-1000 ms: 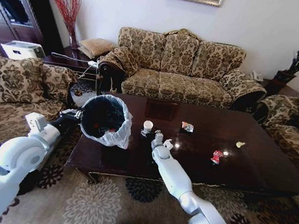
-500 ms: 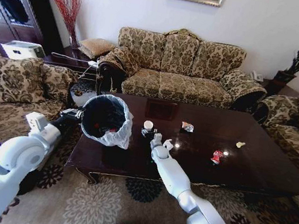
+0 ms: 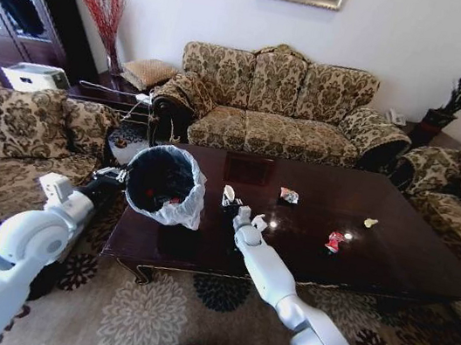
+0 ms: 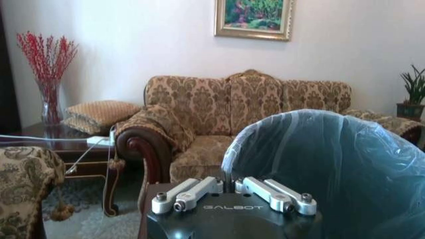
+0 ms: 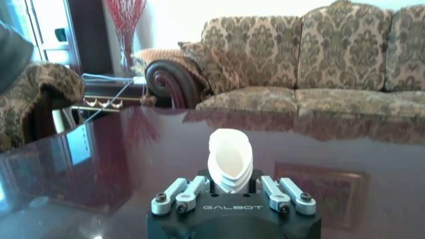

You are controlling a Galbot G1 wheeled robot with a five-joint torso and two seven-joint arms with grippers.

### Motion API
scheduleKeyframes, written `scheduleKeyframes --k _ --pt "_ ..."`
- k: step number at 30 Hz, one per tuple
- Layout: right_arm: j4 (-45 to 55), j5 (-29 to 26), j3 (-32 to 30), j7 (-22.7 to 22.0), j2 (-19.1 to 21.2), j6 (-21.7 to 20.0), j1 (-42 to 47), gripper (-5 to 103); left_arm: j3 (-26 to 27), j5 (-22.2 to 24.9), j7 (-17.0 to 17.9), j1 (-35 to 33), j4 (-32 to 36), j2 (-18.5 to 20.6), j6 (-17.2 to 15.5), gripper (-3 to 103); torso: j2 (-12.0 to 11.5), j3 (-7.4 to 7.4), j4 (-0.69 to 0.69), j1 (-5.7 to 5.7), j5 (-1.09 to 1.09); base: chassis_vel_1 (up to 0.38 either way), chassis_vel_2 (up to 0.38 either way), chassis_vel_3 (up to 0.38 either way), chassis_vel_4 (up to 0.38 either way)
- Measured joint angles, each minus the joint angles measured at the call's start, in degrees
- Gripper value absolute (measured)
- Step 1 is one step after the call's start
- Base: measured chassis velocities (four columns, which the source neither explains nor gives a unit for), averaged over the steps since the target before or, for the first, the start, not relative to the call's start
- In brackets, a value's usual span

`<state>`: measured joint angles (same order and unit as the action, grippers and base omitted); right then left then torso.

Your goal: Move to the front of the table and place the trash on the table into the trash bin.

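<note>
Trash: white paper cup (image 5: 230, 160), squeezed between the right gripper (image 5: 231, 191) jaws over the table (image 3: 394, 253). Left gripper (image 3: 115, 176) clamps the trash bin (image 3: 166, 184) rim. We judge the crushed cup could slip before reaching it.

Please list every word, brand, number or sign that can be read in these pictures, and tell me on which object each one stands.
"GALBOT": on the black body of the left gripper, which grips the rim of the trash bin.
"GALBOT": on the black body of the right gripper, shut on the squashed white paper cup.
Print on the red wrapper is too small to read.
</note>
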<state>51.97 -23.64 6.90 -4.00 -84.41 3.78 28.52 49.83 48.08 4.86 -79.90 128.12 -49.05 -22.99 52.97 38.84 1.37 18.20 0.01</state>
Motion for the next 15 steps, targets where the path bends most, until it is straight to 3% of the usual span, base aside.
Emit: scheduleKeyframes --k 8,11,15 --pt "13.9 -1.6 0.8 -3.6 6.0 -2.7 0.8 30 -0.4 -0.9 -0.1 0.1 0.0 -0.7 0.0 3 0.0 0.00 -0.02 0.00 0.00 0.000 0.000 0.000 0.000" --pt "27.2 -7.4 2.7 -7.6 10.1 -8.7 -0.9 30 -0.9 -1.7 -0.2 0.2 -0.3 -1.2 0.0 3 0.0 0.00 -0.02 0.00 0.00 0.000 0.000 0.000 0.000" --pt "38.1 -12.5 5.3 -10.9 13.1 -13.0 -5.3 30 -0.9 -1.8 -0.2 -0.1 0.2 -1.6 0.0 3 0.0 0.00 0.01 0.00 0.01 0.000 0.000 0.000 0.000"
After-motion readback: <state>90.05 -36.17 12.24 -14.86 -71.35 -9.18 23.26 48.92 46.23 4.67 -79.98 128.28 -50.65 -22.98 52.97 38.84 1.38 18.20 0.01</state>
